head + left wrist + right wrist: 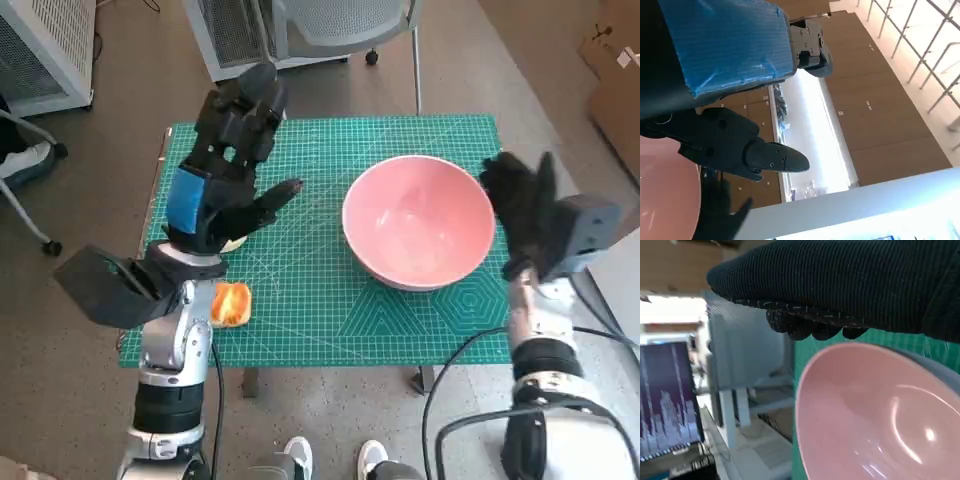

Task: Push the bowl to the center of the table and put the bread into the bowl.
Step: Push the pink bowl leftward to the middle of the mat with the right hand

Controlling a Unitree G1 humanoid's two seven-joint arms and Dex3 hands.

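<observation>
Left hand (228, 165), black with blue tape, raised over the green gridded cutting mat (330, 300), fingers spread, holding nothing. Bread (231, 303): orange-brown piece on the mat's near left edge, beside the left forearm. Bowl (418, 220): smooth glossy pink, round, right of centre. Right hand (525, 205), knitted glove, open against the bowl's right rim. No legible writing.
</observation>
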